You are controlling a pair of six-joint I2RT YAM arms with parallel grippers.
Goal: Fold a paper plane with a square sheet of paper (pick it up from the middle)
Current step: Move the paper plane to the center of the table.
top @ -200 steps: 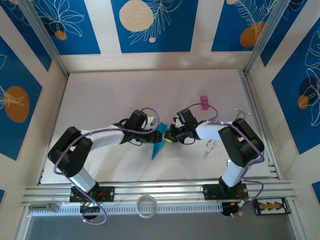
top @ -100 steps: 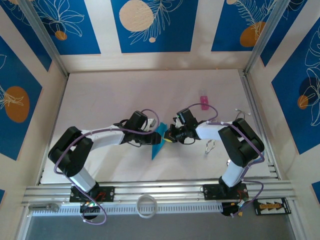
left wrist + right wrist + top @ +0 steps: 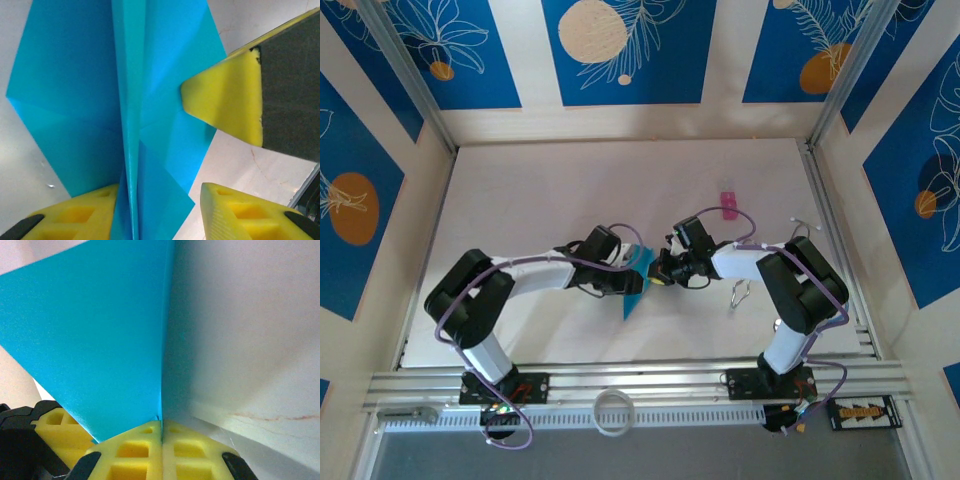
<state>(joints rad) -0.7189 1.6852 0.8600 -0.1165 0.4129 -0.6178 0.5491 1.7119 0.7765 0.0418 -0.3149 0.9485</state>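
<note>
The right pincer (image 3: 161, 427) has its yellow pads pressed together on the centre crease of the half-folded cyan paper (image 3: 95, 350), likely to keep the fold standing as a ridge the other arm can work on. The left pincer (image 3: 160, 195) faces it with jaws apart, straddling that ridge without clamping it, seemingly lining up to press a flap or take over. The paper sits between the two near the middle of the tabletop (image 3: 550, 190), its point aimed toward the near edge.
</note>
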